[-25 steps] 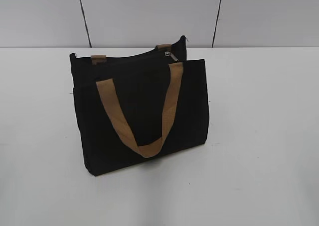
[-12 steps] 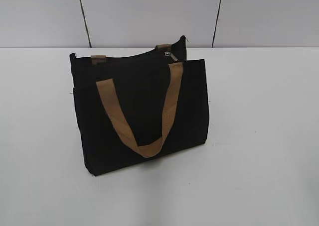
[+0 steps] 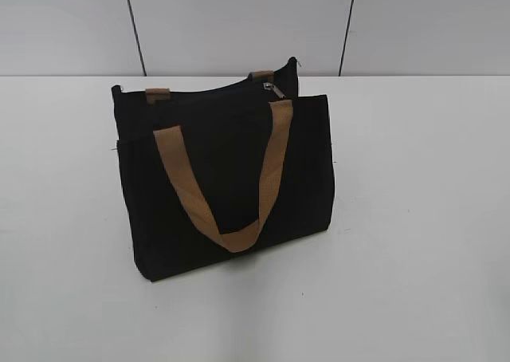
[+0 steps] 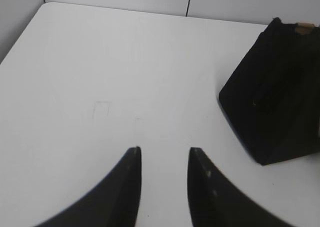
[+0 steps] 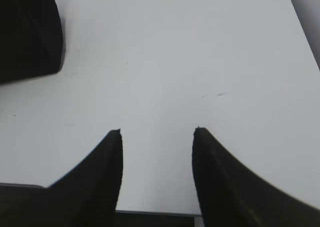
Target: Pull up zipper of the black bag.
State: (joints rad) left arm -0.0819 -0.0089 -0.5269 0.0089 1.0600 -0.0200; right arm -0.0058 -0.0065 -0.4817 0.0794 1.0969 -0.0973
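Observation:
The black bag (image 3: pixel 227 179) stands upright on the white table, a tan handle strap (image 3: pixel 227 190) hanging down its front. The zipper (image 3: pixel 215 93) runs along its top edge, with the small silver pull tab (image 3: pixel 276 89) near the right end. Neither gripper shows in the exterior view. My left gripper (image 4: pixel 164 149) is open and empty above bare table; the bag's end (image 4: pixel 272 97) lies to its right. My right gripper (image 5: pixel 157 131) is open and empty; a corner of the bag (image 5: pixel 27 34) lies at its upper left.
The white table (image 3: pixel 414 218) reaches to a grey panelled wall (image 3: pixel 239 23) at the back. Its left rear corner shows in the left wrist view (image 4: pixel 47 7). Its near edge shows under my right gripper (image 5: pixel 155 214).

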